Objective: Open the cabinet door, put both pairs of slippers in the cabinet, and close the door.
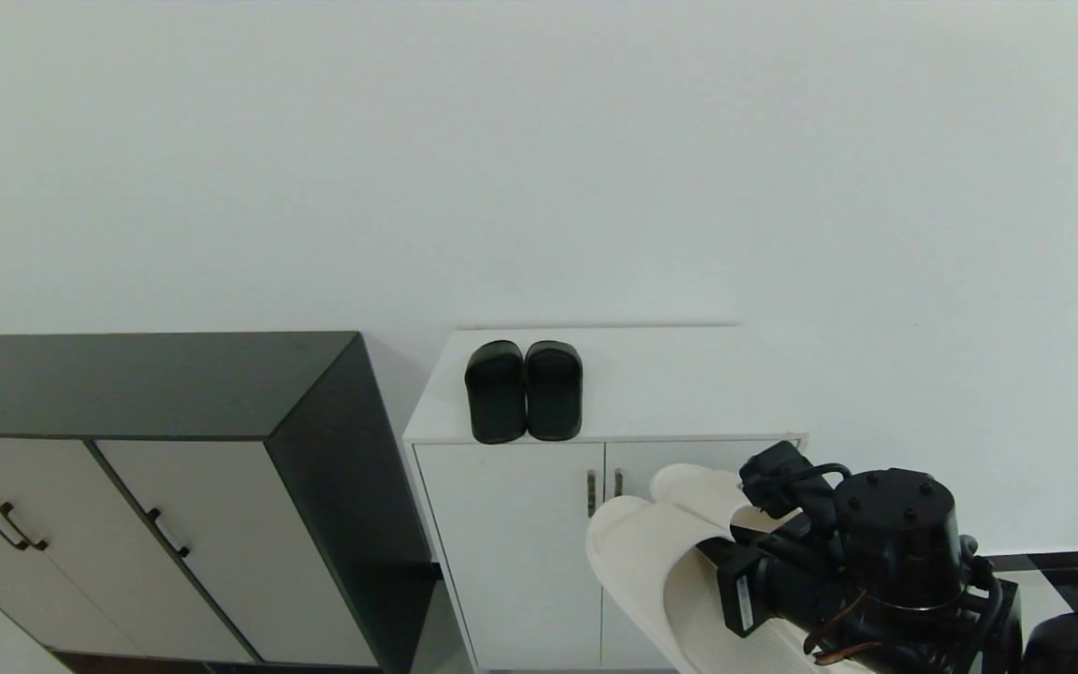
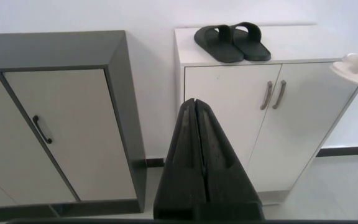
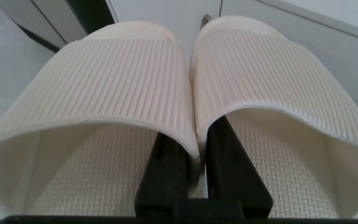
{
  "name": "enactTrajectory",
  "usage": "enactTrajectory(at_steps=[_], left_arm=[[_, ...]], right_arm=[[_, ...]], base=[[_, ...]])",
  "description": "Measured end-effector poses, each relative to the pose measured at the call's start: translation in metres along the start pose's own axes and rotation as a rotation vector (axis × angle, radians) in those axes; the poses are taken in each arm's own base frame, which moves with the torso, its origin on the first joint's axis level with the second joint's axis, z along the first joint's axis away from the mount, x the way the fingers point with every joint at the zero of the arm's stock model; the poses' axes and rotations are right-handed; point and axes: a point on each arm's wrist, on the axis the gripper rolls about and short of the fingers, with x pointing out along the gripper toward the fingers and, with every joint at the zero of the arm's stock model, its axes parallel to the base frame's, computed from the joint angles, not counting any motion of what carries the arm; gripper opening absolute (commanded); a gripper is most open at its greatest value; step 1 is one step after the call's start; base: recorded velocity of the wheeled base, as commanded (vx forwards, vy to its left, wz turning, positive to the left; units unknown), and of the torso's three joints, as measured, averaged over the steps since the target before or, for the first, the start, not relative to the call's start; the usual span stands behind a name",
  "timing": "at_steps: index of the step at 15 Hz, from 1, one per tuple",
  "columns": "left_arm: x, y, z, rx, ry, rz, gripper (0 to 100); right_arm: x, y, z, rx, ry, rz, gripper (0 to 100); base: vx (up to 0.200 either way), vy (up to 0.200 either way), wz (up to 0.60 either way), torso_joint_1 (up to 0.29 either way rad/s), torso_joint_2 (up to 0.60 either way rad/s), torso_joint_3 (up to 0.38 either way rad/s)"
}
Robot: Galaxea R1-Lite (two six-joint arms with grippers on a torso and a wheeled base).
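Observation:
A pair of black slippers (image 1: 524,390) lies side by side on top of the white cabinet (image 1: 689,379), near its front left. Both cabinet doors are closed, their metal handles (image 1: 604,492) meeting in the middle. My right gripper (image 3: 194,165) is shut on a pair of cream white slippers (image 1: 665,552), one finger inside each slipper, held in the air in front of the right-hand door. The slippers (image 3: 185,99) point toward the cabinet. My left gripper (image 2: 196,124) is shut and holds nothing, hanging low in front of the white cabinet (image 2: 229,118), left of the handles (image 2: 273,94).
A larger cabinet (image 1: 146,384) with a black top and pale doors stands against the wall to the left of the white one, close beside it. A plain white wall rises behind both. A dark baseboard (image 1: 1049,562) runs along the wall at right.

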Motion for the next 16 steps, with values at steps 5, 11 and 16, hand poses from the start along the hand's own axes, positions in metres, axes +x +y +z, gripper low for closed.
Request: enactTrajectory(at_steps=[5, 11, 16], left_arm=[[0.0, 0.0, -0.0001, 0.002, 0.001, 0.0, 0], [0.0, 0.0, -0.0002, 0.001, 0.0, 0.0, 0], [0.0, 0.0, -0.0002, 0.001, 0.0, 0.0, 100]], right_arm=[[0.0005, -0.0002, -0.0029, 0.0, 0.011, -0.002, 0], [-0.001, -0.0005, -0.007, -0.002, 0.022, -0.005, 0], [-0.002, 0.0006, -0.0099, -0.005, 0.029, -0.001, 0]], base=[[0.0, 0.0, 0.0, -0.15, 0.33, 0.173], [0.0, 0.0, 0.0, -0.154, 0.35, 0.19], [0.0, 0.0, 0.0, -0.166, 0.37, 0.202]])
